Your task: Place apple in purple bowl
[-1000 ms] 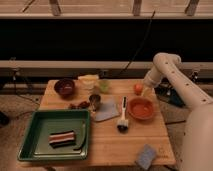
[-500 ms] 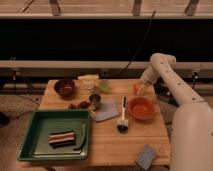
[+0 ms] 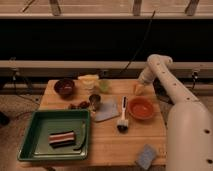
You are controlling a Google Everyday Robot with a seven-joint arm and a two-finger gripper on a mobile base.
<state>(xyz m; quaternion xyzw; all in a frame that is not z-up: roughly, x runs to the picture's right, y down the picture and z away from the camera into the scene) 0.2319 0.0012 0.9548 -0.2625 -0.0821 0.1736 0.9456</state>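
The apple [image 3: 136, 91] shows only as a small orange patch at the back right of the wooden table, mostly hidden by my gripper. My gripper [image 3: 139, 88] has come down right on it, just behind the orange bowl. I cannot tell whether it holds the apple. The purple bowl [image 3: 64, 87] is dark maroon, stands at the table's back left and is far from the gripper.
An orange bowl [image 3: 140, 108] sits just in front of the gripper. A brush [image 3: 122, 115], a grey cloth [image 3: 107, 111], a metal cup [image 3: 95, 101], a pale green fruit [image 3: 104, 86] and a yellow item [image 3: 88, 80] lie between the bowls. A green tray [image 3: 35, 135] is front left and a blue sponge [image 3: 146, 156] front right.
The arm has swung left and down from the table's right side. The gripper now sits over the apple, which stood uncovered a second ago.
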